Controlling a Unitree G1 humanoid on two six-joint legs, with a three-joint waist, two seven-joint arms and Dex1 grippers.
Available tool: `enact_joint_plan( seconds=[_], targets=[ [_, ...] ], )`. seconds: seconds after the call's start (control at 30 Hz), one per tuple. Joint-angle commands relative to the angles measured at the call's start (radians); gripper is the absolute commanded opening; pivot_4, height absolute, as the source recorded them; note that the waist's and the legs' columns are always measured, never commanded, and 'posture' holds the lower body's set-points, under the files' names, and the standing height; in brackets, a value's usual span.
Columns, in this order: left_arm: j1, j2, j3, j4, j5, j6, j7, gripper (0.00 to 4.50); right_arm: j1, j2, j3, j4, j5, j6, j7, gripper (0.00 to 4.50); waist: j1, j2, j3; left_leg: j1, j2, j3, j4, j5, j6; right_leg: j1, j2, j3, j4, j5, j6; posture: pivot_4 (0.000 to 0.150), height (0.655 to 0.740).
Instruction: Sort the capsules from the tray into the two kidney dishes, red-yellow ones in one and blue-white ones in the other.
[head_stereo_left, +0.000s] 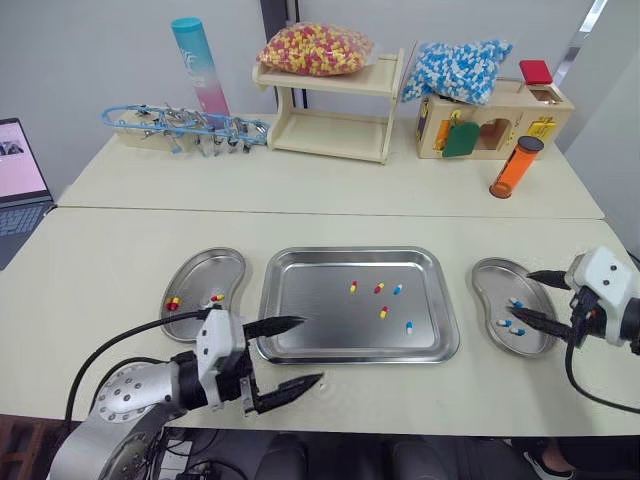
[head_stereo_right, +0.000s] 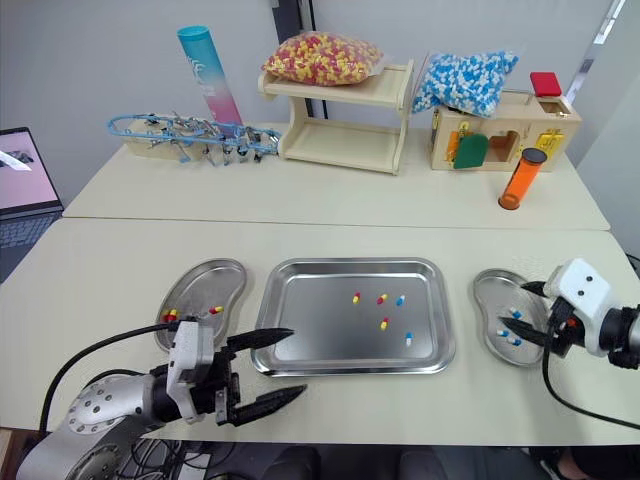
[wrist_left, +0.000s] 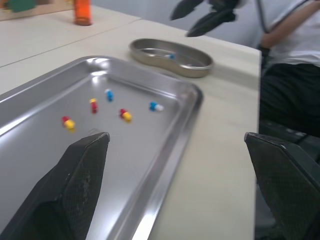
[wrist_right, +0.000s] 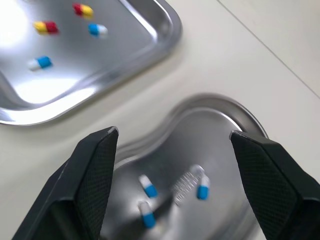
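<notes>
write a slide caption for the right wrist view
Open right gripper hovers over a steel kidney dish holding three blue-white capsules, beside the rectangular steel tray of unsorted capsules.

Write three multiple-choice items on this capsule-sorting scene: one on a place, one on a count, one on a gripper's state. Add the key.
1. Which dish holds blue-white capsules?
A. the right dish
B. the left dish
C. both dishes

2. How many capsules lie in the tray?
A. three
B. five
C. eight

3. How is the right gripper?
A. shut on a capsule
B. shut and empty
C. open and empty

Key:
1 A: three blue-white capsules lie in the right dish, while the left dish holds three red-yellow capsules.
2 B: three red-yellow and two blue-white capsules lie in the tray.
3 C: its fingers are spread wide over the right dish with nothing between them.
</notes>
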Motion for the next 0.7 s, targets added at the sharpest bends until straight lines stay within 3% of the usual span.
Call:
enact_joint_plan(
  seconds=[0.03, 0.23, 0.43, 0.57, 0.7],
  targets=[
    [0.040, -0.031, 0.081, 0.015, 0.019, -0.048, 0.058, 4.50, 0.082, 0.041, -0.041, -0.075, 0.001, -0.160, 0.028, 3.77, 0.001, 0.000, 0.000, 0.000, 0.000, 0.000, 0.000, 0.000, 0.000, 0.000, 0.000, 0.000, 0.000, 0.000, 0.000, 0.150, 0.7400],
    [0.167, -0.067, 0.169, 0.037, 0.053, -0.098, 0.092, 4.50, 0.224, 0.121, -0.061, -0.140, 0.092, -0.189, 0.051, 3.77, -0.001, -0.001, 0.000, 0.002, 0.000, 0.000, 0.000, 0.000, 0.000, 0.003, 0.000, 0.000, -0.001, 0.000, 0.000, 0.150, 0.7400],
    [0.266, -0.172, 0.289, 0.112, 0.147, -0.223, 0.210, 4.50, 0.316, 0.240, -0.139, 0.006, 0.022, -0.443, -0.003, 3.77, 0.001, -0.003, -0.001, 0.004, 0.000, -0.001, 0.000, 0.000, 0.000, 0.006, 0.000, -0.001, -0.001, 0.000, 0.000, 0.150, 0.7400],
    [0.309, -0.208, 0.305, 0.101, 0.155, -0.237, 0.246, 4.50, 0.365, 0.276, -0.178, 0.036, 0.030, -0.483, -0.035, 3.77, 0.001, -0.002, -0.001, 0.004, 0.000, 0.000, -0.001, 0.000, 0.000, 0.006, 0.000, -0.001, -0.003, 0.000, 0.000, 0.150, 0.7400],
    [0.327, -0.188, 0.312, 0.087, 0.136, -0.217, 0.226, 4.50, 0.403, 0.263, -0.182, 0.011, 0.048, -0.452, -0.038, 4.47, 0.000, -0.002, -0.001, 0.004, 0.000, 0.000, 0.000, 0.000, 0.000, 0.006, 0.000, -0.001, -0.002, 0.000, 0.000, 0.150, 0.7400]
  ],
)
